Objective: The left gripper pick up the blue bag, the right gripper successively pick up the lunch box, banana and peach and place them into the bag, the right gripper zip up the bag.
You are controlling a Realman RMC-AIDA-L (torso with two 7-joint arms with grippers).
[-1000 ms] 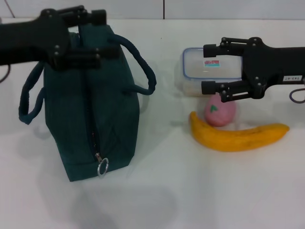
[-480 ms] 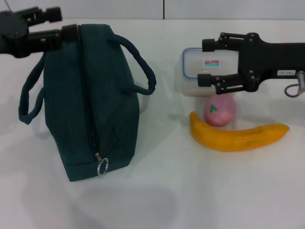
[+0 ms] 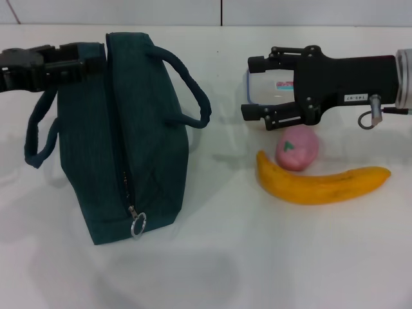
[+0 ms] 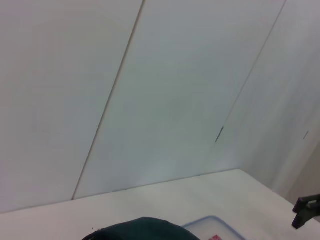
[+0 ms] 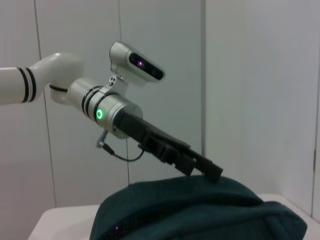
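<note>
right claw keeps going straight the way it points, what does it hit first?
Likely the blue bag's near handle. The open right claw points across the lunch box toward it; height is unclear, so it may pass over.

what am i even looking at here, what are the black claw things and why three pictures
It is a two-armed robot, and the black claws are its grippers. The head view looks down from the robot's head at a white table. On it stand a blue bag, zipped shut, and to its right a lunch box, a peach and a banana.

The left gripper is at the bag's top far corner; it is open and grips nothing. The right gripper is open, its fingers above the lunch box, holding nothing yet.

The other two pictures come from cameras on the wrists. The left wrist view shows mostly wall, with the bag's top and the box at the bottom. The right wrist view looks across the bag at the left arm.
</note>
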